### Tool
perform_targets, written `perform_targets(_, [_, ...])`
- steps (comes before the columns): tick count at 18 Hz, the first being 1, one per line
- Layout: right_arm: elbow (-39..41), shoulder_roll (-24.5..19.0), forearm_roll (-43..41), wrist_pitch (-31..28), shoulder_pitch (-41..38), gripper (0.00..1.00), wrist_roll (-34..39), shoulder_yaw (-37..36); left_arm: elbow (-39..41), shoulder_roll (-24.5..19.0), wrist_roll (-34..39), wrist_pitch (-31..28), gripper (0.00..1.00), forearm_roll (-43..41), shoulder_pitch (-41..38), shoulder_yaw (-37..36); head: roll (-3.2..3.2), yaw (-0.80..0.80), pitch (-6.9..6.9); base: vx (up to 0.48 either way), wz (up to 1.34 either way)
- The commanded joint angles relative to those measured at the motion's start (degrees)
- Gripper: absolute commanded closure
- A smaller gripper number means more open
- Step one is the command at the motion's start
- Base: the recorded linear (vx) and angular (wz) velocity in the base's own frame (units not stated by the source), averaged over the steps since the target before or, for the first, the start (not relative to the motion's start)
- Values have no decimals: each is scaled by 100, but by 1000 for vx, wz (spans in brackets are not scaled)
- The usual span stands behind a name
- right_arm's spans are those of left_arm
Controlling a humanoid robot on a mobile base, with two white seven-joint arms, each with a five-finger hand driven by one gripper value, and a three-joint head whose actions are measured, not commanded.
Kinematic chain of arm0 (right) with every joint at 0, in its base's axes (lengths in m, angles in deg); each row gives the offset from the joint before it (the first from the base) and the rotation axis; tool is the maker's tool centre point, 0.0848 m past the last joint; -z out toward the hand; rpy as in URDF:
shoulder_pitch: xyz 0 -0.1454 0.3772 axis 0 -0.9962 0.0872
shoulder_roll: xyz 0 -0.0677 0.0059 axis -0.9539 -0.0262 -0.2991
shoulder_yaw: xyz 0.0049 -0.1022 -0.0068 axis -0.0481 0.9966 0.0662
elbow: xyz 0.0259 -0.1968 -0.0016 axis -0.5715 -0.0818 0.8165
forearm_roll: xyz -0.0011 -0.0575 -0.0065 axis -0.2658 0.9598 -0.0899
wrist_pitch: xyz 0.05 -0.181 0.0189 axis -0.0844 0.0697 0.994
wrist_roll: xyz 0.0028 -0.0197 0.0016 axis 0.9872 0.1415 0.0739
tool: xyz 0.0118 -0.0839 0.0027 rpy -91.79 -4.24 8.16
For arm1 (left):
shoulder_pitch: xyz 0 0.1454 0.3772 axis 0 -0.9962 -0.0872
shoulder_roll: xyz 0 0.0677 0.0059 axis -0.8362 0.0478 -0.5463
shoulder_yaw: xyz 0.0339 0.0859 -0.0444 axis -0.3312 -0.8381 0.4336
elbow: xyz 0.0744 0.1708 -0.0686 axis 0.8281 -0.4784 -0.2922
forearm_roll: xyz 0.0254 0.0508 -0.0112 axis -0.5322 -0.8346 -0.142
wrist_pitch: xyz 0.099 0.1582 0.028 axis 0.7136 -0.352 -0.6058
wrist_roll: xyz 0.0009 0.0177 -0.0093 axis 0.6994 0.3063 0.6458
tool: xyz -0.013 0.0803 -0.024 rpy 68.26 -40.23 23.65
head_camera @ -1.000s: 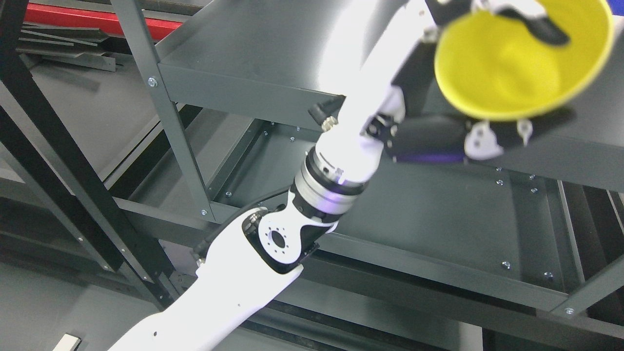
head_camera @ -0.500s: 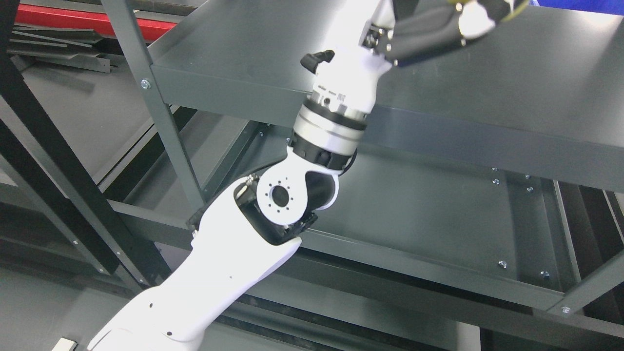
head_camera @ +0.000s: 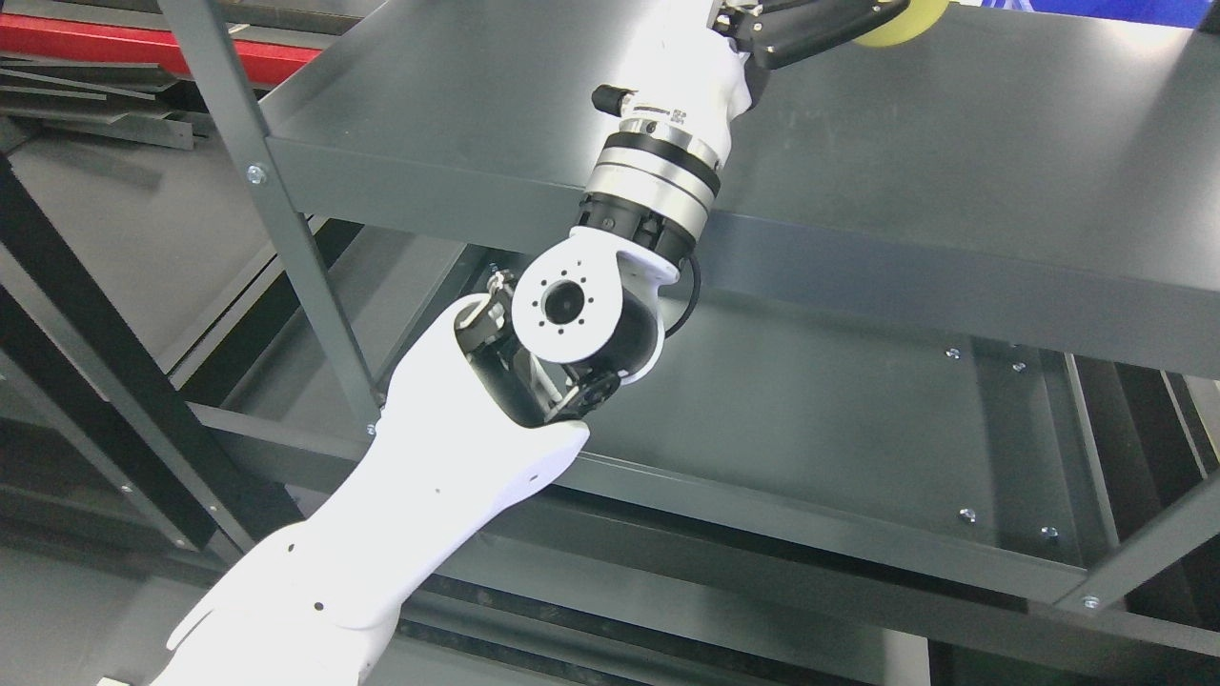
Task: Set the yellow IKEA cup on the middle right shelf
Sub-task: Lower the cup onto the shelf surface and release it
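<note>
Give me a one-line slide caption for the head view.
Left arm reaches over the dark grey metal shelf, its left hand at the top edge beside a sliver of yellow cup.

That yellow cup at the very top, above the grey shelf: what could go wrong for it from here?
1. Only a sliver of the yellow cup shows beside the left hand at the top edge, so the camera can hardly check the set-down; it might tip unnoticed.
2. The left arm's wrist crosses close over the front lip of the grey shelf. Lowering further, it could knock that edge and jolt the cup.
</note>
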Motion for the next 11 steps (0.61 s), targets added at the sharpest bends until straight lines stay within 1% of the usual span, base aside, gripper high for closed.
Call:
perform_targets(1, [0,100,-141,-5,-79,1,-4,97,-685,-99,37,-180,100,885,438,52,0,0,0,16,-105])
perform_targets(6, [0,100,-141,-5,-79,1,-4,97,-1045,-99,125,-223,99,1175,676,52,0,0,-1,18,-86])
perform_targets(9, [0,100,-141,-5,-79,1,-4,97,-1300,-99,230,-583,99,1640,747,52,0,0,-1,8,-1])
perform_targets(11, [8,100,-141,-5,-79,1,-4,97,-1310,-99,371,-829,100,1860,808,43,0,0,-1,0,0])
